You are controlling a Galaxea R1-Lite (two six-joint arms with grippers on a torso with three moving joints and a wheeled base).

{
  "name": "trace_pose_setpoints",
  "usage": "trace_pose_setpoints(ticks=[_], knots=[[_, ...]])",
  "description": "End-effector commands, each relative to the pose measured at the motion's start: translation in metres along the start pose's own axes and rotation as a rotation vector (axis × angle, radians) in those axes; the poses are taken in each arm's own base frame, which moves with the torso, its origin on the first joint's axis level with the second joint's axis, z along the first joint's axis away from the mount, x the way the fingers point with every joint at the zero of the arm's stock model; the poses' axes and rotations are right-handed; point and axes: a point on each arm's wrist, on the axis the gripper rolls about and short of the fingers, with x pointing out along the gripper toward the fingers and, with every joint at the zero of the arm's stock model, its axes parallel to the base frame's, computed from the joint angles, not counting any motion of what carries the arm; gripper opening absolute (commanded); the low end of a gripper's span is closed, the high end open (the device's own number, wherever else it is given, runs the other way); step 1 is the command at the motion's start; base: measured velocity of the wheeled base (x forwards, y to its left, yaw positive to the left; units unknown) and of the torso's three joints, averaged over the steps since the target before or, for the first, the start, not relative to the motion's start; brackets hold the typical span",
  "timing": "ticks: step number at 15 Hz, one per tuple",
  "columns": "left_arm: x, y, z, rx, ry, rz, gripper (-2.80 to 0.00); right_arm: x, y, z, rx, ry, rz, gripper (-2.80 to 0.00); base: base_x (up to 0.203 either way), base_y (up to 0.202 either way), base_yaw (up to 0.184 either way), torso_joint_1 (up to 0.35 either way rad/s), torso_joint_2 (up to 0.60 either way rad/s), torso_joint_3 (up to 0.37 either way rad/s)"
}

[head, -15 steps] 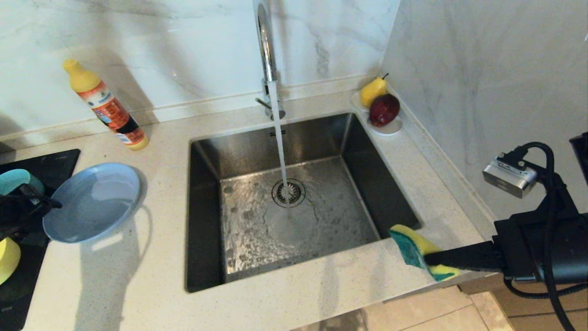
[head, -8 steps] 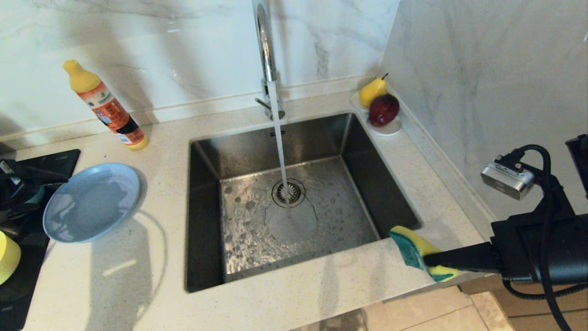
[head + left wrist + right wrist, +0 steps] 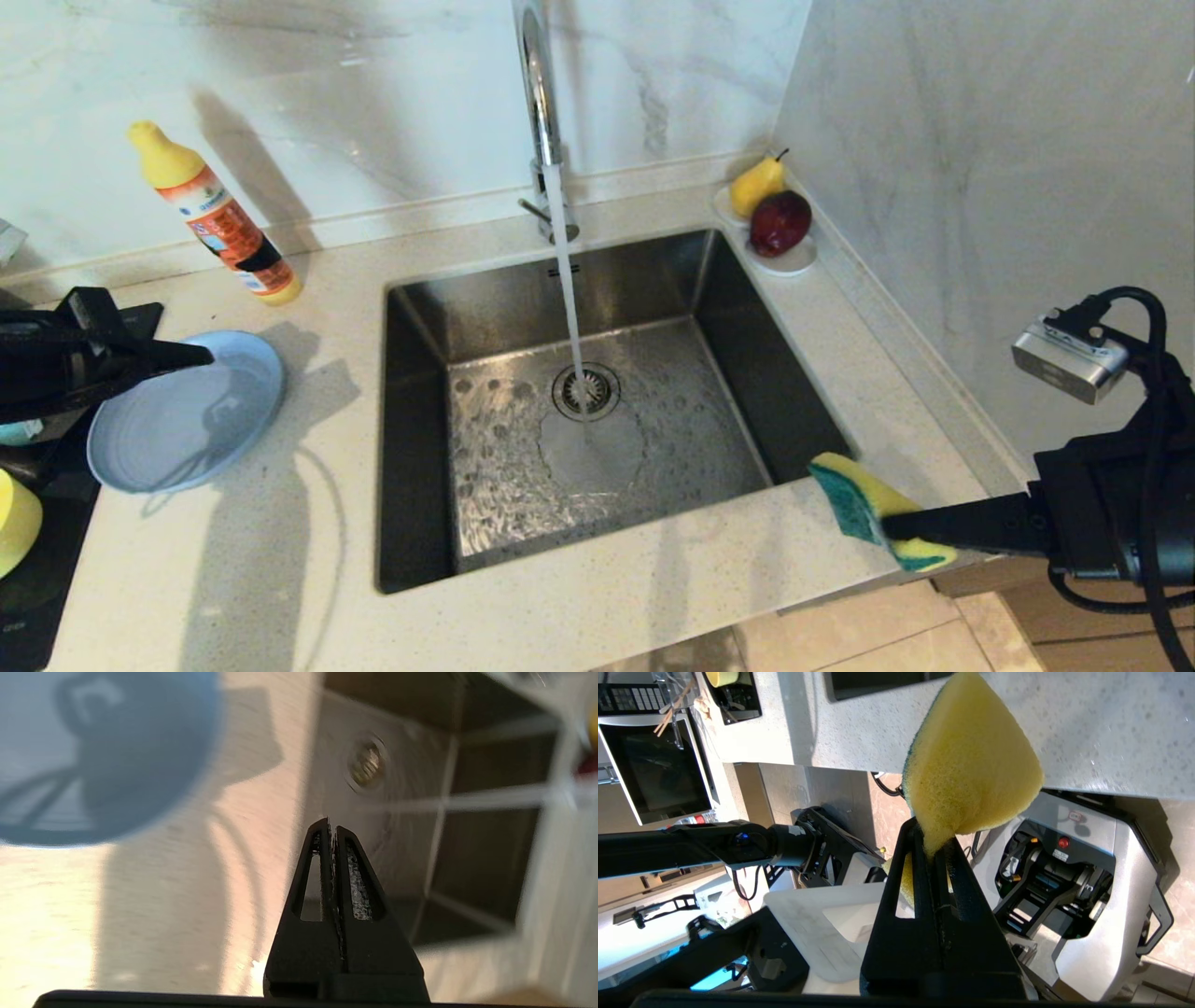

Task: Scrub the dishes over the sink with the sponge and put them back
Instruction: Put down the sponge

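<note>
I read this as the gap between dishes: nothing is in my left gripper (image 3: 201, 353), whose fingers are pressed flat together with nothing between them, as the left wrist view shows plainly. It hovers over the far-left rim of the grey-blue plate (image 3: 187, 420), which lies flat on the table (image 3: 280, 560) just left of the sink (image 3: 411, 448). My right gripper (image 3: 887, 530) is pinching the sponge (image 3: 873, 509) by one end, yellow face up and green pad beneath, held above the sink's near right corner and out of the water.

The tap (image 3: 540, 103) is running straight onto the drain (image 3: 586, 390). At the left edge of the head view I can just see a sliver of the yellow-green bowl (image 3: 14, 523) and, tucked under the left arm, what I take to be the teal bowl (image 3: 19, 431), though too little of it shows to be sure.

So the plate looks like the next piece to wash. For that I judge the left gripper has to spread first, then come down so one finger goes inside the rim and the other outside, pinch the lip, and carry the plate across to the sink. The rim is shallow, so a thin, slipping grip is the thing I would watch. The sponge hand need only wait where it is until the plate is over the basin.
</note>
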Motion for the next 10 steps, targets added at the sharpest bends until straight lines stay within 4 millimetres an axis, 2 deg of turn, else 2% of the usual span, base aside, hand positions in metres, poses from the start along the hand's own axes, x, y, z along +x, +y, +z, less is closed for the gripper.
trace_pose_setpoints(ticks=[1,5,8,10], knots=[[0.002,-0.004,-0.013,0.062,0.032,0.007,-2.80,-0.004,0.000,-0.004,0.000,-0.007,-0.003,-2.80,0.000,0.000,0.000,0.000,0.00,0.000],[0.022,0.000,-0.031,0.266,0.071,0.174,-2.80,0.001,-0.002,0.000,-0.002,-0.030,-0.059,-2.80,0.000,0.000,0.000,0.000,0.00,0.000],[0.019,-0.022,-0.050,0.375,0.062,0.226,-2.80,0.015,-0.007,0.010,-0.006,-0.020,-0.104,-2.80,0.000,0.000,0.000,0.000,0.00,0.000],[0.019,-0.037,-0.062,0.477,0.024,0.163,-2.80,0.018,-0.010,0.009,-0.025,-0.013,-0.126,-2.80,0.000,0.000,0.000,0.000,0.00,0.000]])
